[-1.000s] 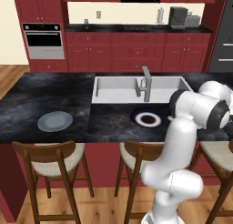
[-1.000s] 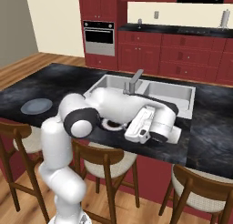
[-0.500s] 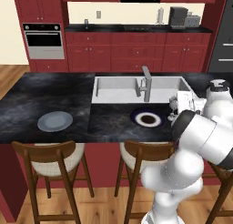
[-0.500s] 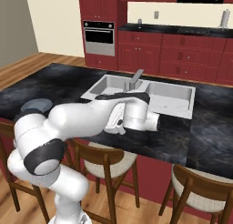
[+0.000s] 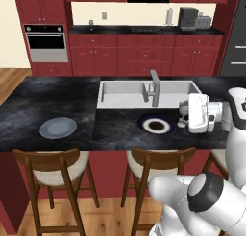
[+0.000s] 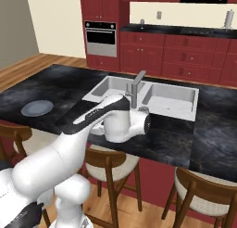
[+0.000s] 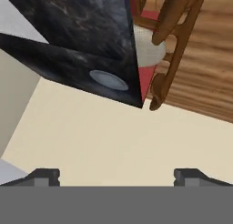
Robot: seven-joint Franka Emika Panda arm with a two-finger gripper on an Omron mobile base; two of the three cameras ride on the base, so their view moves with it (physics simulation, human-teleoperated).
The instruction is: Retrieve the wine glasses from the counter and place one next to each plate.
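Plate (image 5: 58, 127) lies on the island while the pincer (image 7: 117, 175), held sideways, stands apart.

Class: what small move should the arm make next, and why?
Probably raise the gripper away from the island and turn toward the back counter: its fingers stand open and empty, and the grey-blue plate has no glass beside it yet.

Grey-blue plate (image 7: 108, 79) — island (image 7: 91, 27) corner
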